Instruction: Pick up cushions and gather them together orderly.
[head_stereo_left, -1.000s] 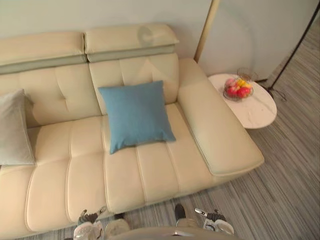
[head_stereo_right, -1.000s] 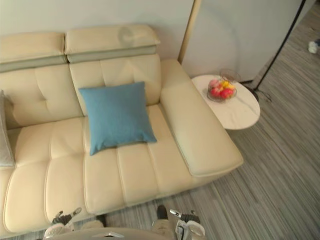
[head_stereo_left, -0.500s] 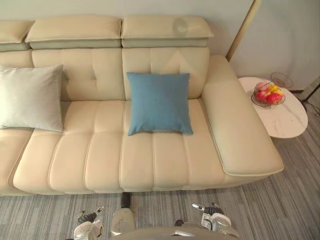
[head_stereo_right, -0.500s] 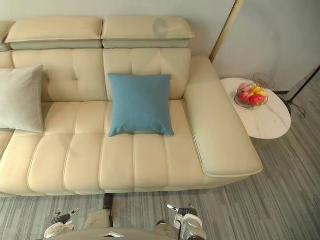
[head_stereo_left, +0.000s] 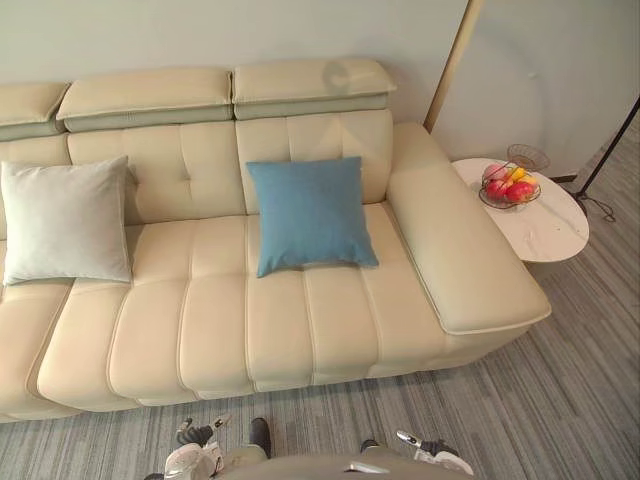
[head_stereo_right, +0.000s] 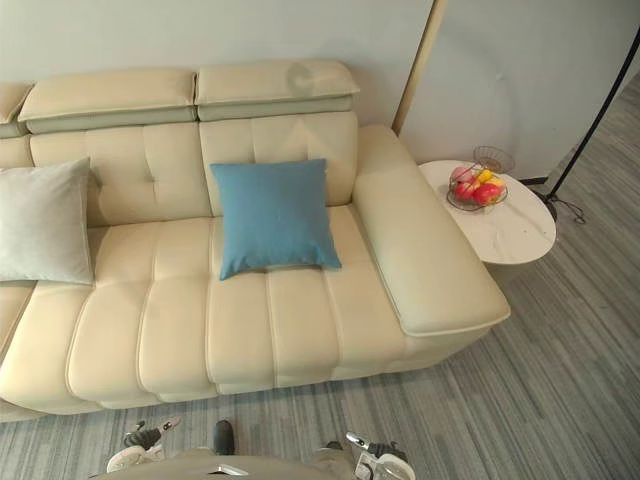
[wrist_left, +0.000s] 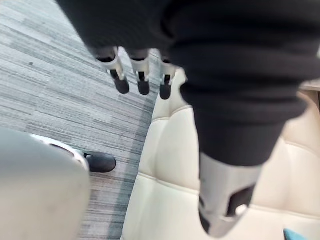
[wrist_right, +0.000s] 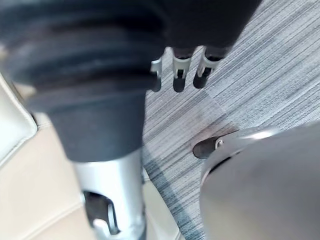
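Sofa: cream leather, broad armrest at one end.
Blue cushion: upright against the sofa's backrest, on the seat beside the armrest.
Grey cushion: against the sofa's backrest, well apart from the blue one.
Side table: round, white, just beside the sofa's armrest, bearing a fruit bowl.
Left hand: before the sofa's front edge, fingers straight, holding nothing.
Right hand: before the sofa's front edge, fingers relaxed, empty.

On the sofa, left cushion and middle cushion lean apart.
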